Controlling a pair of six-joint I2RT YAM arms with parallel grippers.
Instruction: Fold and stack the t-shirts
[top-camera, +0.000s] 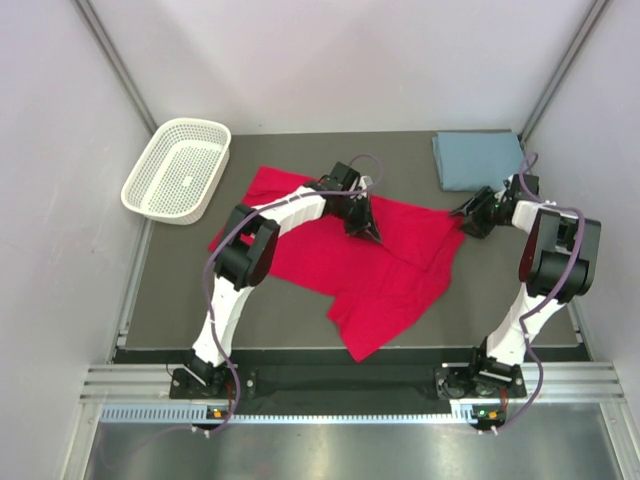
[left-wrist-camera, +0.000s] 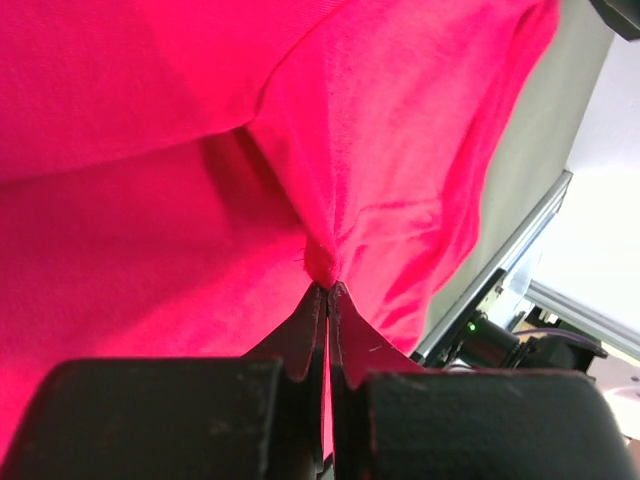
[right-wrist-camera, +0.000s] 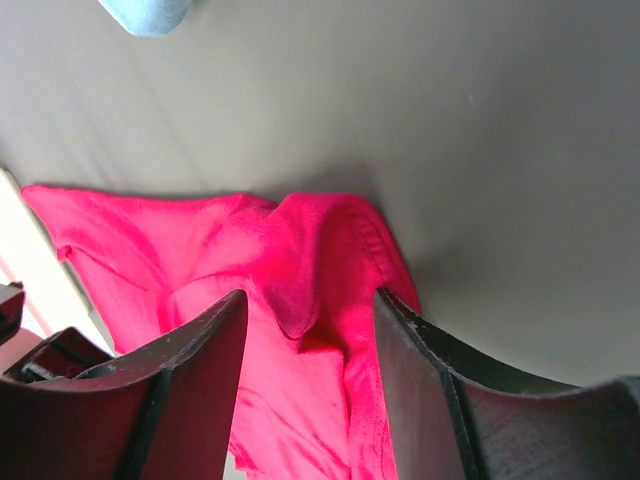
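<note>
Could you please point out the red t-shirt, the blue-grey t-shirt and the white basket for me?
red t-shirt (top-camera: 400, 280): top view, its flat lower-right panel.
blue-grey t-shirt (top-camera: 478, 160): top view, middle of the folded cloth.
white basket (top-camera: 185, 172): top view, its bare mesh floor.

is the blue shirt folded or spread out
Folded: the blue-grey shirt lies as a compact, flat rectangle at the far right corner, while the red shirt sprawls rumpled across the middle.

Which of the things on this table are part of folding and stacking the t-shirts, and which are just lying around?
Part of the job: red t-shirt, rumpled in the middle, pinched by the left gripper; blue-grey t-shirt, folded at the far right corner.
Just lying about: white mesh basket, far left.
</note>
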